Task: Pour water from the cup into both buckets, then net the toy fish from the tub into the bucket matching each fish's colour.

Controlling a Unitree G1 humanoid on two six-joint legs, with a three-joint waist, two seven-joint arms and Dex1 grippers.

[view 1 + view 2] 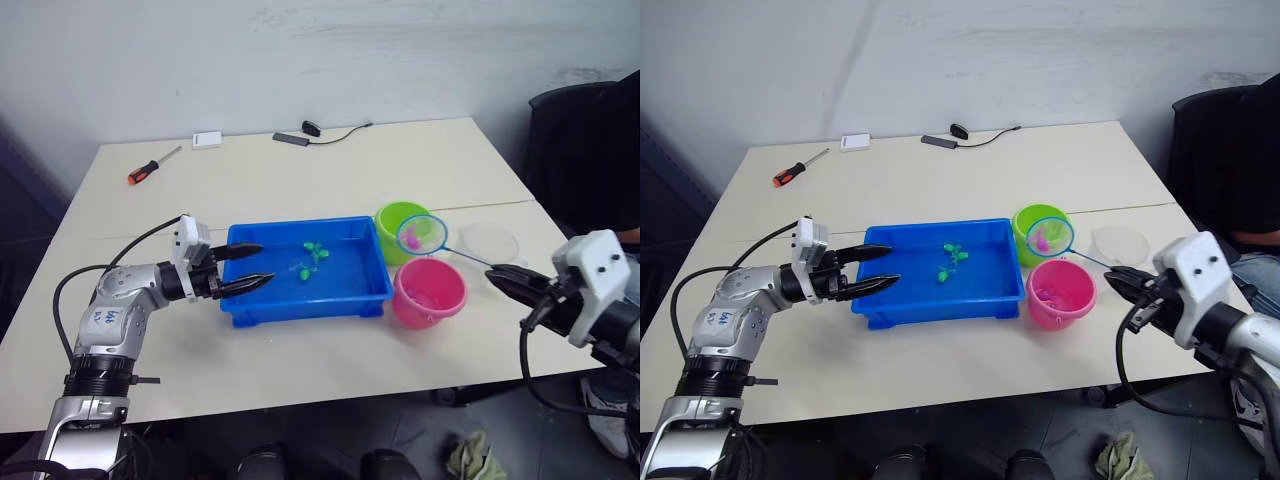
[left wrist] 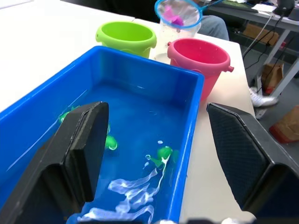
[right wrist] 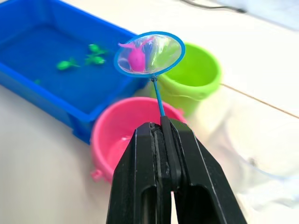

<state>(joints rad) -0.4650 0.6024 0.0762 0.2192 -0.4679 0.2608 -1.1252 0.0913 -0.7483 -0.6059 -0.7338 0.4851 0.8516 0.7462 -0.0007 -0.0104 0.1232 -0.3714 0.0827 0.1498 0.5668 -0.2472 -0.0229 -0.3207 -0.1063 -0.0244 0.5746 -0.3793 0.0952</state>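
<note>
Two pincers are at work over the pale tabletop (image 1: 300,190). The right pincer (image 3: 163,140) is clenched on the thin handle of one small blue-rimmed net (image 3: 149,53), which hangs out beyond its fingertips, above the gap between the two buckets. One pink fish (image 3: 135,57) lies in the net's clear mesh.

The pink bucket (image 1: 429,293) stands nearest the right pincer, just below the net; something pink lies on its bottom, too small to name. The lime green bucket (image 1: 403,228) stands just behind it, farther from the pincer, partly covered by the net's hoop. The clear cup (image 1: 488,242) sits beside the right pincer's tips, on the side away from the tub; it is so transparent that only its rim reads clearly, and its handle is hard to make out.

The left pincer (image 1: 246,267) is released, its two black fingers (image 2: 84,149) spread wide at the near end of the blue tub (image 1: 300,305), one finger over the water and the other outside the rim. Ahead of it in the water float green fish (image 2: 161,153); I count about three, though they cluster and the finger hides part of one.

Well beyond both pincers, at the far edge of the tabletop, lie one screwdriver (image 1: 152,166) with an orange-red handle, one small white box (image 1: 208,139), and one dark cable (image 1: 320,132) with black pieces on it.
</note>
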